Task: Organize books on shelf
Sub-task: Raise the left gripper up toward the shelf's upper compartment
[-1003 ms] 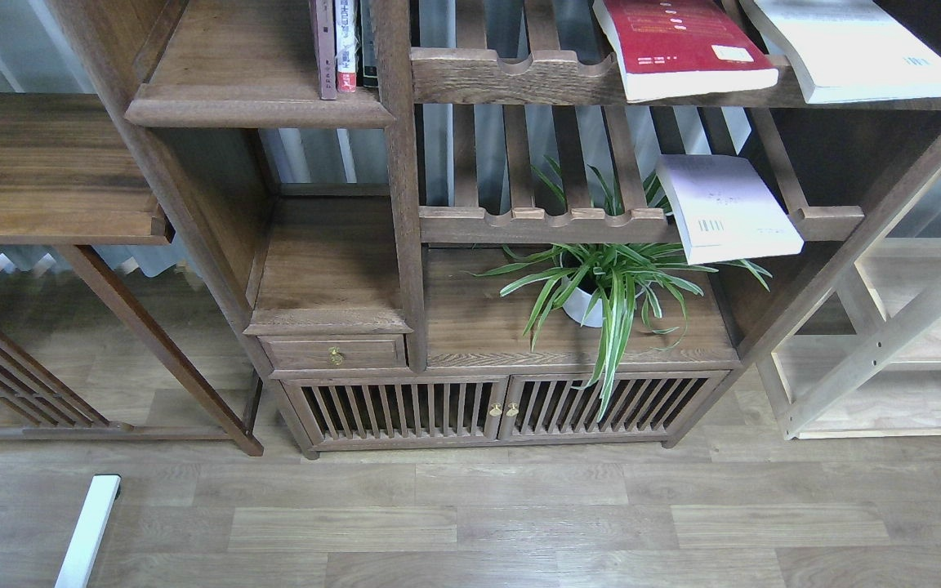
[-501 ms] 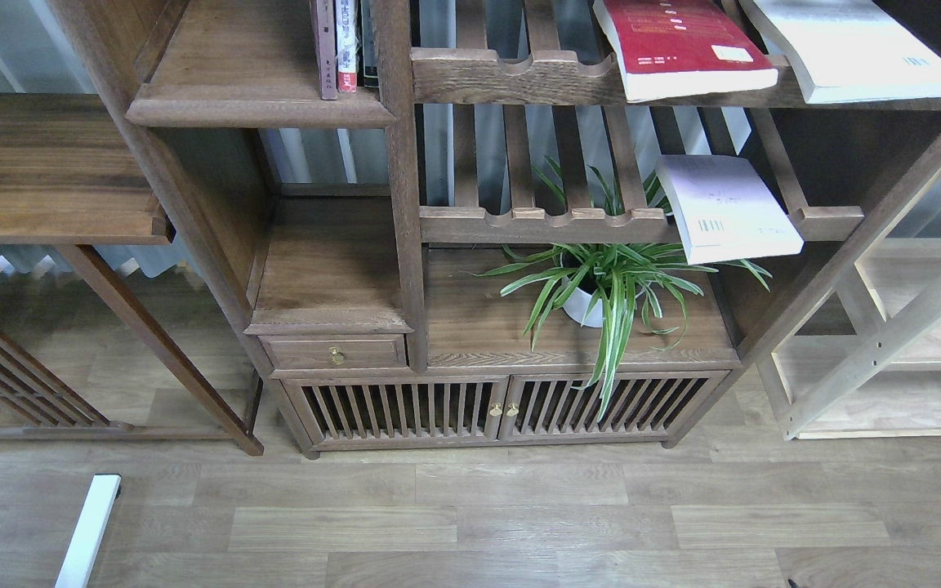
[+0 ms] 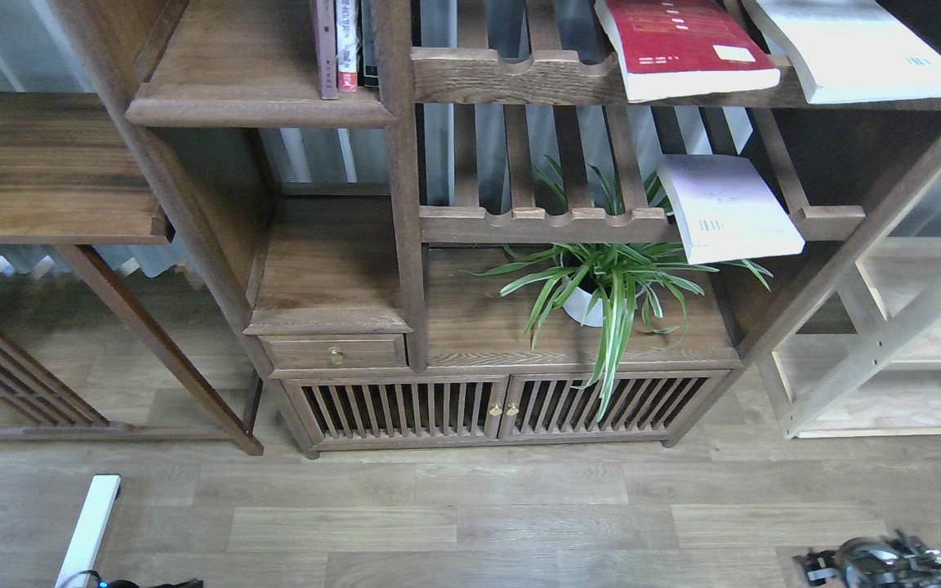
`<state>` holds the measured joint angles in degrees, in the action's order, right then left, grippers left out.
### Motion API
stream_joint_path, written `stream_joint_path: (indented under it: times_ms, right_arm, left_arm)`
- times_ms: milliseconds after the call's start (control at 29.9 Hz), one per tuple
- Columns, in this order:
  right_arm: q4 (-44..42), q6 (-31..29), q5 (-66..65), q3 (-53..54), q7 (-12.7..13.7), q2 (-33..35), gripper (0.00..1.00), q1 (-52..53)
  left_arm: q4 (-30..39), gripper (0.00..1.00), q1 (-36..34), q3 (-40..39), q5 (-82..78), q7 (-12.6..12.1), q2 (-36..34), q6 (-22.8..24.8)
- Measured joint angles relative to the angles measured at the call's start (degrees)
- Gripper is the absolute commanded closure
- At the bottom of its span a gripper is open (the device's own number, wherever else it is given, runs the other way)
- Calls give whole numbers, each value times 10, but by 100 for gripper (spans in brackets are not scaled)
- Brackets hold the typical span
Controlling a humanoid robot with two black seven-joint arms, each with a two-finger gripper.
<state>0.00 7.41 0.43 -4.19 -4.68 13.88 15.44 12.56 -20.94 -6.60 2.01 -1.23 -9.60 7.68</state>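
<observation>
On the slatted racks, the red-covered paperback [image 3: 683,45], white paperback [image 3: 854,49] and pale lavender paperback [image 3: 728,208] lie unsorted, solid dark-brown shelf [image 3: 258,82] awaiting them, while the right gripper [image 3: 879,563] sits low, its fingers indistinguishable.

A red-covered book [image 3: 687,45] with white page edges lies at upper right of the frame, beside a white one [image 3: 858,49]; below, a pale lavender book [image 3: 728,208]. Green-and-white striped plant [image 3: 609,290], dark-brown grained shelf [image 3: 258,102].

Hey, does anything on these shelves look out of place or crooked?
Yes. Three books lie flat and skewed on the slatted racks, overhanging the front rails: the red book, the white book and, lower, the lavender book.
</observation>
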Motion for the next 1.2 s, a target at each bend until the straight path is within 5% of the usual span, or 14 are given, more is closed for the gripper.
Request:
stream_joint_path:
  times_ms: [167, 602, 869, 1203]
  right_arm:
    - [0, -31, -4, 4, -63, 36, 0, 13]
    - [6, -189, -100, 0, -221, 175, 0, 34]
    - [71, -227, -193, 0, -233, 261, 0, 46]
    - [99, -211, -214, 8, -233, 315, 0, 106]
  left_arm:
    - [1, 0, -3, 12, -10, 46, -18, 18]
    - [7, 0, -36, 26, -25, 154, -75, 194]
    - [34, 0, -81, 27, -78, 212, -108, 203]
    - [64, 0, -156, 26, -96, 219, -113, 203]
